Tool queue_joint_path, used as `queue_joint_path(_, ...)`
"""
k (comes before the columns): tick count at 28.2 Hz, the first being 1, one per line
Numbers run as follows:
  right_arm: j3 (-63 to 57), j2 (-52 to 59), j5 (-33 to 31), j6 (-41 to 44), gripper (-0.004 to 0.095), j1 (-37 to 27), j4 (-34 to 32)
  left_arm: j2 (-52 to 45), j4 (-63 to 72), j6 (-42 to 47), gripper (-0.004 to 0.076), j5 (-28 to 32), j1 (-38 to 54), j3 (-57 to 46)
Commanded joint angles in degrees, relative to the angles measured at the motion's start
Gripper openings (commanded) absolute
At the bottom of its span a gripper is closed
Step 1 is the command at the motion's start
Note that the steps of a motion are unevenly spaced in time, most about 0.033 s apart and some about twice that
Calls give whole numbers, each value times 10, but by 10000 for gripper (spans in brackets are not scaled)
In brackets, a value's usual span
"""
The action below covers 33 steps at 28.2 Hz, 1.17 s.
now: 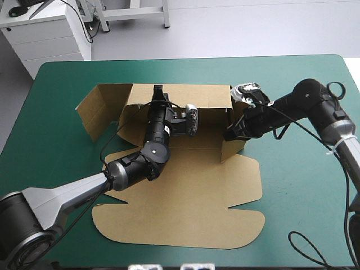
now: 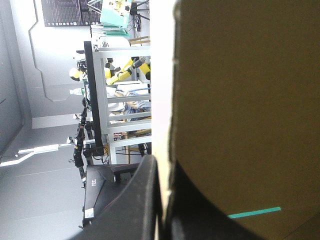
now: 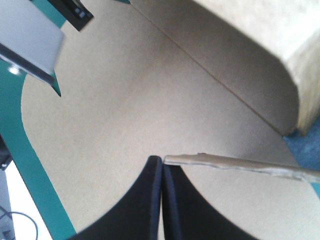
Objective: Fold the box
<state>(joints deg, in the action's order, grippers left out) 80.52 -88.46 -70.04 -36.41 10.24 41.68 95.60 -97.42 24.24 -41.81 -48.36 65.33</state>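
Inspection from the remote station. The box (image 1: pixel 185 169) lies about the middle of the table (image 1: pixel 298 185), partly formed. Its back wall (image 1: pixel 202 95) stands raised along the side toward the table's far edge. The lid (image 1: pixel 180 219) lies flat, reaching toward the near edge. A side flap (image 1: pixel 95 112) is splayed outward toward the table's far left corner, tilted rather than upright. The right wall (image 1: pixel 233 147) stands raised at the box's right end.

Left gripper (image 1: pixel 158 90): I find it at the top edge of the back wall, near that wall's left end. In the left wrist view its black fingers are all but together, with the brown board's pale edge running up from between them. I record it as clamped on the box. The board fills the space ahead of one finger, and a thin sliver of teal-green cover shows through it low down.

Right gripper (image 1: pixel 229 135): it sits at the top of the right wall, at the end nearer the lid. In the right wrist view the fingers meet in a pointed arch with only a thin seam between them. A board edge (image 3: pixel 240 165) starts right at the tips. I read this as shut against the box at that edge, not holding it. Flat board lies beneath it.

The two grippers are well apart.
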Motion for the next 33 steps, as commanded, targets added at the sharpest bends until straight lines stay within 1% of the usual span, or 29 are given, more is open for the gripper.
queue_joint_path(1,66,36,-13,13,-18,-9,27,-26,-72,7,-8,-14,-4,14)
queue_joint_path(2,99,36,-9,33,-18,-14,8,-26,-72,7,-8,-12,-4,14)
queue_joint_path(6,145,35,26,66,-17,-20,-49,-26,-72,7,-8,-12,-4,14)
queue_joint_path(9,172,35,83,95,-17,-23,-98,-26,-72,7,-8,-10,-4,14)
queue_joint_path(10,184,32,125,111,-18,-26,-138,-26,-72,7,-8,-9,-4,14)
queue_joint_path(13,195,24,166,141,-17,-32,-186,-26,-71,7,-8,-7,-4,14)
queue_joint_path(16,198,4,189,153,-18,-40,-206,-26,-70,7,-8,-6,-4,14)
queue_joint_path(25,198,-82,188,165,-18,-45,-212,-26,-71,7,-8,-7,-4,14)
queue_joint_path(33,197,-107,137,171,-18,-45,-211,-26,-69,7,-8,-8,-4,14)
